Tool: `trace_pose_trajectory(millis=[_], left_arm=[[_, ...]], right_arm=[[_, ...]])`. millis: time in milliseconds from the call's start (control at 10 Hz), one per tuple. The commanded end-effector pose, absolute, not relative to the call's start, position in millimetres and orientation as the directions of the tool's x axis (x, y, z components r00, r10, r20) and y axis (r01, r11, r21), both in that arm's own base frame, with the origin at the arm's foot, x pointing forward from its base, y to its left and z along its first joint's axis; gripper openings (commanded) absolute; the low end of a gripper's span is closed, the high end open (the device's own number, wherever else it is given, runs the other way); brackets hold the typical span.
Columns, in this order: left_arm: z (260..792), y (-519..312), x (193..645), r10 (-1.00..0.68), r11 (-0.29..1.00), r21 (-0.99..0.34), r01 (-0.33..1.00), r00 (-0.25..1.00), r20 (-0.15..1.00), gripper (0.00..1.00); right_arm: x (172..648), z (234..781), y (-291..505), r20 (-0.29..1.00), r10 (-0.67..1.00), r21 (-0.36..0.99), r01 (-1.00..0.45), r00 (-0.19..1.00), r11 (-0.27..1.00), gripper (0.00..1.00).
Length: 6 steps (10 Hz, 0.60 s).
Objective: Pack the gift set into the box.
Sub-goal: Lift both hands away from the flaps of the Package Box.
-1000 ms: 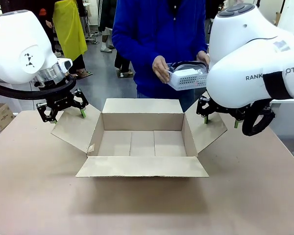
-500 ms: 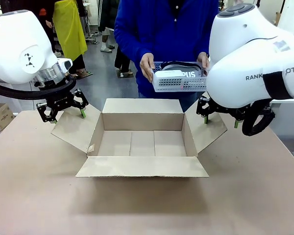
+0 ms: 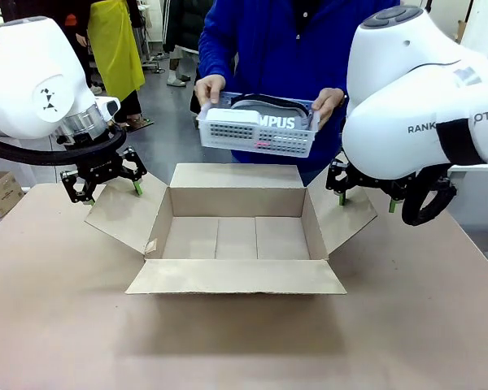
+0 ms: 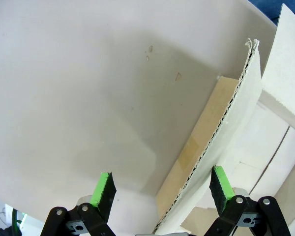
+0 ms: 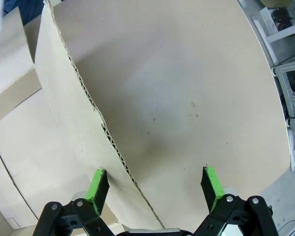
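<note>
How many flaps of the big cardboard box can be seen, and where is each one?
4, all folded open: the left flap on the robot's left, the right flap on its right, the far flap at the back, and the near flap at the front.

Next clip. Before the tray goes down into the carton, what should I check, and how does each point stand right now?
1. Cardboard carton has a bare floor: ok.
2. All four flaps are folded out: ok.
3. Perforated tray is held in both of the person's hands, above the carton's far wall: ok.
4. CAMPUS pouch and small white box are in the tray: ok.
5. Pen is in the tray: cannot tell.
6. Left gripper and right gripper are open, each straddling a side flap's edge: ok.
</note>
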<state>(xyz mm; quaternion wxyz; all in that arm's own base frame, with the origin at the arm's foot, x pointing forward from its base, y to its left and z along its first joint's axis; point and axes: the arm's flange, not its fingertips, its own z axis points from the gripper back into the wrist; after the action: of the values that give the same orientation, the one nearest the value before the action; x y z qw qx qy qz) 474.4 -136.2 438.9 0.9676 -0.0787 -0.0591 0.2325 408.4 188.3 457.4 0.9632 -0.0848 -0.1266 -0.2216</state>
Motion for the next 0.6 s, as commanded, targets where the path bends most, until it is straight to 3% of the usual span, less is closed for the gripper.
trace_pose_trajectory(millis=[0,500], left_arm=[[441.2,-136.5,473.4,0.472,0.875,-0.169,-0.454,0.877,0.087,1.00],[441.2,-136.5,473.4,0.472,0.875,-0.169,-0.454,0.877,0.087,1.00]], right_arm=[[413.7,459.2,188.8,0.302,-0.401,-0.123,0.452,0.865,0.883,1.00],[413.7,459.2,188.8,0.302,-0.401,-0.123,0.452,0.865,0.883,1.00]])
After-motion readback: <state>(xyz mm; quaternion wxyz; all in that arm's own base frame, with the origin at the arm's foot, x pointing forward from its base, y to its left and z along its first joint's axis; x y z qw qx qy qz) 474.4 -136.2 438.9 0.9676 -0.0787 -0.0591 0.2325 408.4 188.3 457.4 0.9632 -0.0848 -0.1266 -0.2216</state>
